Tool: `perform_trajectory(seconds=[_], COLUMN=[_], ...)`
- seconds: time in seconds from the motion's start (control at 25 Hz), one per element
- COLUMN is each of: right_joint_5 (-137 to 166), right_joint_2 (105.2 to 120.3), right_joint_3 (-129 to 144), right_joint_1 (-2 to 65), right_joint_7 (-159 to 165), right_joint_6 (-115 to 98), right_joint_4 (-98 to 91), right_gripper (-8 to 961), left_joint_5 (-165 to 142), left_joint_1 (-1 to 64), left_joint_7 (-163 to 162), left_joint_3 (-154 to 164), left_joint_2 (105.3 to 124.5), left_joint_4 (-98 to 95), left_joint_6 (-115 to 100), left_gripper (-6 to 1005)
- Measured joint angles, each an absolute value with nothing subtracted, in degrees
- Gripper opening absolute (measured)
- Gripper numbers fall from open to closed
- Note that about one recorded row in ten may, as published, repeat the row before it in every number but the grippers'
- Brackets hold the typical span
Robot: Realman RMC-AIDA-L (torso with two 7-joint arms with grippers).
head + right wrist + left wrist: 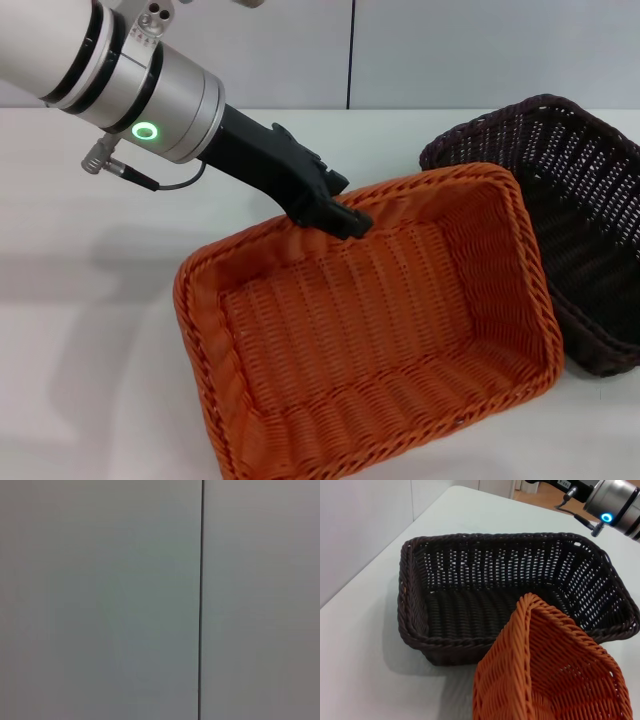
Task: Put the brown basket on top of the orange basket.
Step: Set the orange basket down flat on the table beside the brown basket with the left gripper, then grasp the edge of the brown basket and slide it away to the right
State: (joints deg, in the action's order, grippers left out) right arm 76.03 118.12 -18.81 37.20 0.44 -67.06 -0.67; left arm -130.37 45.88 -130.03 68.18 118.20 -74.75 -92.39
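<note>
My left gripper (340, 213) comes down from the upper left of the head view on a silver arm with a green ring light, its black fingers opening around the far long rim of the bright orange rectangular woven basket (370, 330). That basket is tilted, its far rim raised and its open inside facing the camera, so the ribbed weave of its floor and the braided rim show clearly across the centre and lower part of the head view.

The dark brown, near-black rectangular woven basket (575, 220) sits at the right edge of the head view on the white table (90, 300), with a braided rim and openwork sides that let light through. The orange basket's right end overlaps the brown one's near-left rim and hides part of it. In my left wrist view the brown basket (510, 590) fills the middle of the frame, upright and open, and an orange corner (545, 670) rises from the lower right in front of it, reaching over its near rim. Whether the two baskets touch there I cannot tell.

At the upper right of the left wrist view a silver arm segment with a blue ring light (615, 505) shows. My right gripper is out of sight; its wrist view shows only a pale wall panel (100, 600) with a dark vertical seam.
</note>
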Motion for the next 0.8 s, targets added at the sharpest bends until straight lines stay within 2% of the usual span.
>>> perform_trajectory(seconds=[0.16,0.36,0.8], right_joint_5=[76.0,76.0,76.0], right_joint_2=[118.06,117.81,117.5], right_joint_3=[-18.4,-18.2,-8.0], right_joint_1=[37.2,37.1,36.7], right_joint_7=[0.4,0.4,8.5], right_joint_6=[-67.1,-67.3,-66.8], right_joint_4=[-0.9,-1.0,-3.5], right_gripper=[625,624,624], left_joint_5=[-130.0,-128.8,-120.1], left_joint_1=[45.6,44.4,37.7], left_joint_7=[-130.1,-129.8,-125.0], left_joint_3=[67.8,67.7,68.2], left_joint_2=[118.28,118.22,118.2], left_joint_4=[-74.9,-76.1,-79.9], left_joint_6=[-91.3,-88.6,-78.4], left_gripper=[592,793,788])
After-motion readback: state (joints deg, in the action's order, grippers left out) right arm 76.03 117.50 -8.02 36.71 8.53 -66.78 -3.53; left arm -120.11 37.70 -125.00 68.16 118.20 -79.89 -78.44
